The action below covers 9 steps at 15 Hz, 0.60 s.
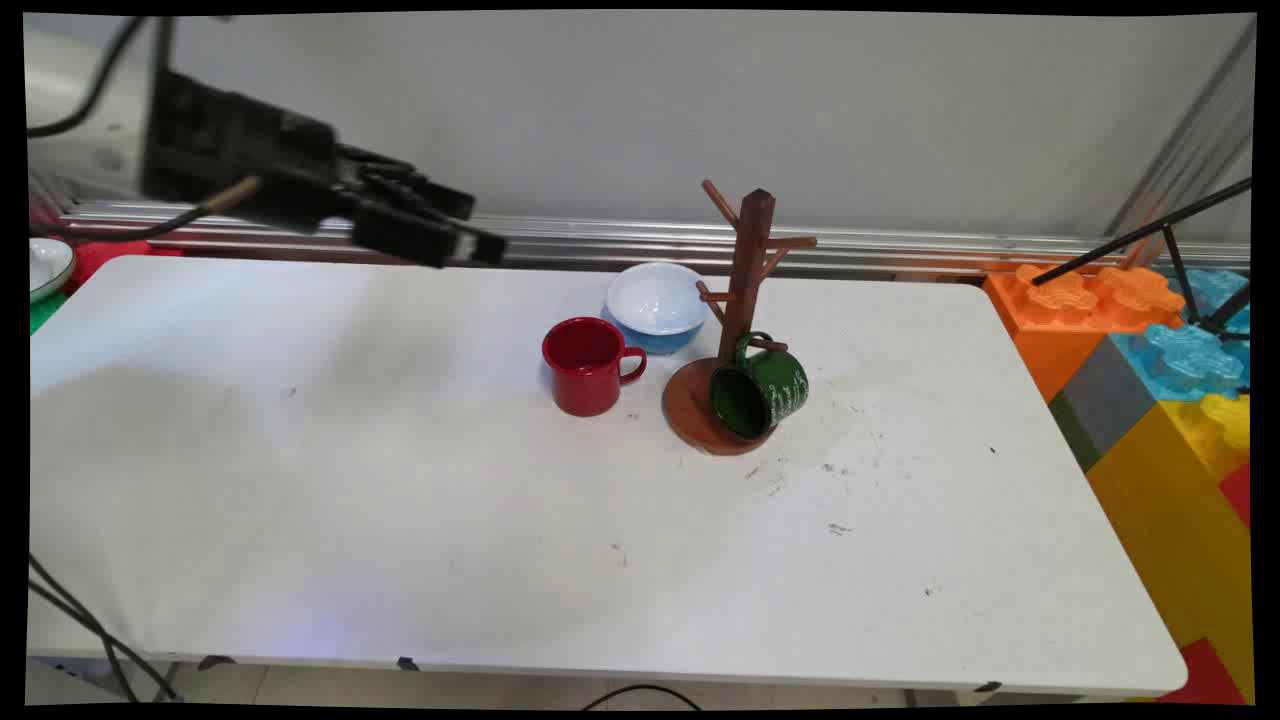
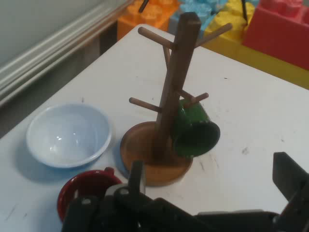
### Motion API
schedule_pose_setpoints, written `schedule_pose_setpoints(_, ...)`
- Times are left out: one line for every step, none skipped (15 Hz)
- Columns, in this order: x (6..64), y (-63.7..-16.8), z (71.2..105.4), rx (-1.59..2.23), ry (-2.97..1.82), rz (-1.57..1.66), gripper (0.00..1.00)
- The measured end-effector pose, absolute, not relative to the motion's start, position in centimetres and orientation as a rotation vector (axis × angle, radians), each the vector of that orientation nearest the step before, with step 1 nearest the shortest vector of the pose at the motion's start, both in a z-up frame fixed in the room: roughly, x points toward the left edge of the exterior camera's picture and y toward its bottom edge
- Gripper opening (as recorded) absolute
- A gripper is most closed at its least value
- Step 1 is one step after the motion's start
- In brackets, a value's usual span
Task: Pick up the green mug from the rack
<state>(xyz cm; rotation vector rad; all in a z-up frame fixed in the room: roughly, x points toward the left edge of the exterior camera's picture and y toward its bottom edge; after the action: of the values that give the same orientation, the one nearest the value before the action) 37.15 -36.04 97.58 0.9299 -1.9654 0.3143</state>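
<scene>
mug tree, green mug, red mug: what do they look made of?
Mug tree: wood, dark brown stain, round pegs and turned disc base. Green mug: probably enamelled metal, glossy with white markings, thin wall. Red mug: looks the same kind, glossy red, thin rolled rim; ceramic cannot be ruled out.

Soft even light (faint shadows)

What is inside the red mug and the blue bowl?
The blue bowl shows a bare white interior. The red mug looks empty, though the gripper hides part of it in the hand view.
</scene>
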Motion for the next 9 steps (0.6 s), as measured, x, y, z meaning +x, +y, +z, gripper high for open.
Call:
schedule_pose_setpoints(35.8, -36.7, 97.6, 0.952, -1.967, 0.31, 1.0)
schedule_pose_setpoints(34.6, -37.2, 97.6, 0.968, -1.972, 0.306, 1.0)
schedule_pose_setpoints(33.2, -37.7, 97.6, 0.978, -1.98, 0.302, 1.0)
schedule_pose_setpoints(32.1, -38.1, 97.6, 0.983, -1.988, 0.299, 1.0)
schedule_pose_setpoints(30.5, -38.6, 97.6, 0.988, -1.998, 0.295, 1.0)
schedule_pose_setpoints(28.7, -39.2, 97.5, 0.993, -2.01, 0.292, 1.0)
schedule_pose_setpoints(27.2, -39.7, 97.4, 1.0, -2.021, 0.292, 1.0)
schedule_pose_setpoints(26.0, -40.1, 97.3, 1.007, -2.029, 0.292, 1.0)
schedule_pose_setpoints(25.2, -40.3, 97.1, 1.012, -2.035, 0.292, 1.0)
